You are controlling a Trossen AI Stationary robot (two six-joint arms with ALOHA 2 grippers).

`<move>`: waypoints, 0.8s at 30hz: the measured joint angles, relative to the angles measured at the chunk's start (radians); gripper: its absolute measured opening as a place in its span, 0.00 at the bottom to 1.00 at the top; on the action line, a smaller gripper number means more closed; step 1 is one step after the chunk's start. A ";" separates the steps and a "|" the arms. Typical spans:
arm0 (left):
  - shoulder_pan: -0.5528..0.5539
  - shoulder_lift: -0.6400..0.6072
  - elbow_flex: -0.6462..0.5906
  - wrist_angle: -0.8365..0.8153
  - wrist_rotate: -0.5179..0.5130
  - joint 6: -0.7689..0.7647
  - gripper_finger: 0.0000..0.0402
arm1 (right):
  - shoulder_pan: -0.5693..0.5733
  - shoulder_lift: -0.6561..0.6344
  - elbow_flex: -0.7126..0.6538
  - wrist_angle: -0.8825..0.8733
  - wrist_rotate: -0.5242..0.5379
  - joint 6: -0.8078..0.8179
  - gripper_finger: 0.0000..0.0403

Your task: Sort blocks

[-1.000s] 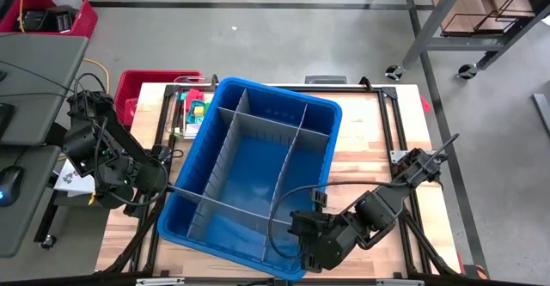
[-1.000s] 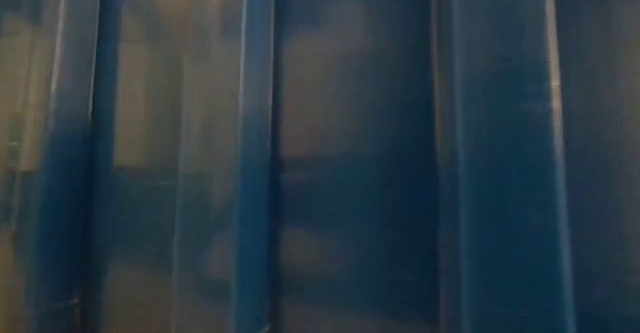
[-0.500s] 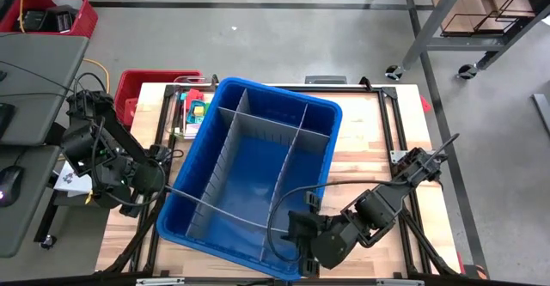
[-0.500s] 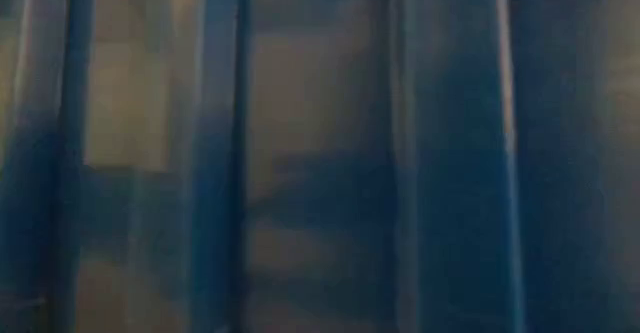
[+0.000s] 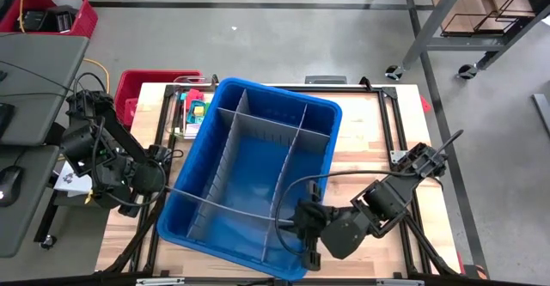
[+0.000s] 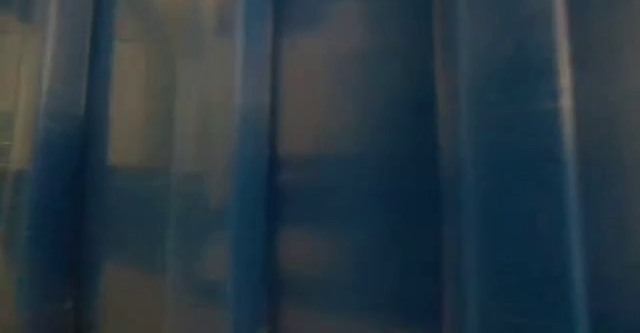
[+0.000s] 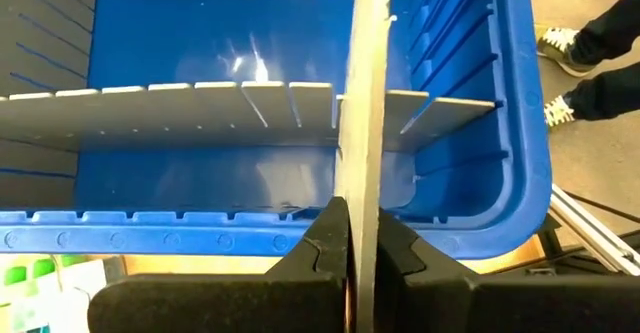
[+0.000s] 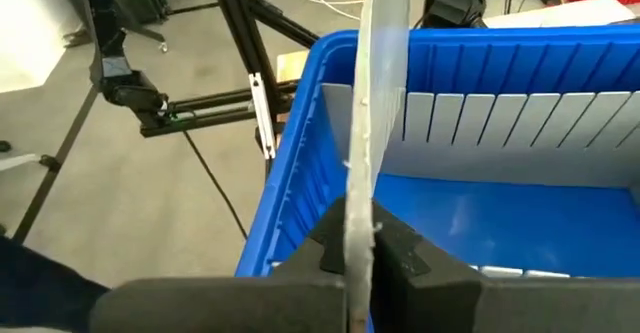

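Note:
A big blue bin [image 5: 258, 170] with grey divider panels stands askew on the wooden table; its wall [image 6: 350, 153] fills the low view. One loose thin grey panel [image 5: 225, 207] spans the bin's near part, slightly bowed, between my two grippers. My left gripper [image 5: 166, 186] is shut on its left end, outside the bin's left wall. My right gripper [image 5: 290, 222] is shut on its right end, over the bin's near right corner. Coloured blocks [image 5: 196, 107] lie in a clear box beside the bin's far left corner. My left gripper pinches the loose panel's left end [image 7: 362, 208] between its two fingers, one on each flat face. The fingers slant down from the table's left. The panel stands on edge and runs away over the bin. My right gripper pinches the panel's right end [image 8: 358, 213] between its two fingers, one on each flat face. The fingers slant down from the table's near right. The panel stands on edge, running on across the bin's rim.
A red crate [image 5: 155, 84] sits at the table's far left corner, another [image 5: 51, 15] on the floor beyond. A desk with a mouse [image 5: 10, 183] lies left of the table. A person's feet [image 7: 590, 63] show beyond the bin. Bare wood [image 5: 369, 149] lies right of the bin.
My right gripper has risen and tipped closer to level, carrying the panel's right end up with it. The left end has stayed in my still left gripper. In the low view the bin's wall has swayed sideways and come back.

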 joint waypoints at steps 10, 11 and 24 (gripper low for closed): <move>0.000 0.000 0.000 0.000 -0.002 0.000 0.00 | -0.001 0.000 0.000 -0.019 0.001 0.006 0.00; 0.000 0.000 0.000 0.000 -0.002 0.000 0.00 | -0.001 0.000 0.000 -0.021 0.001 0.007 0.00; 0.002 0.002 0.000 0.004 0.005 0.000 0.00 | -0.001 0.000 0.001 -0.125 -0.001 0.088 0.00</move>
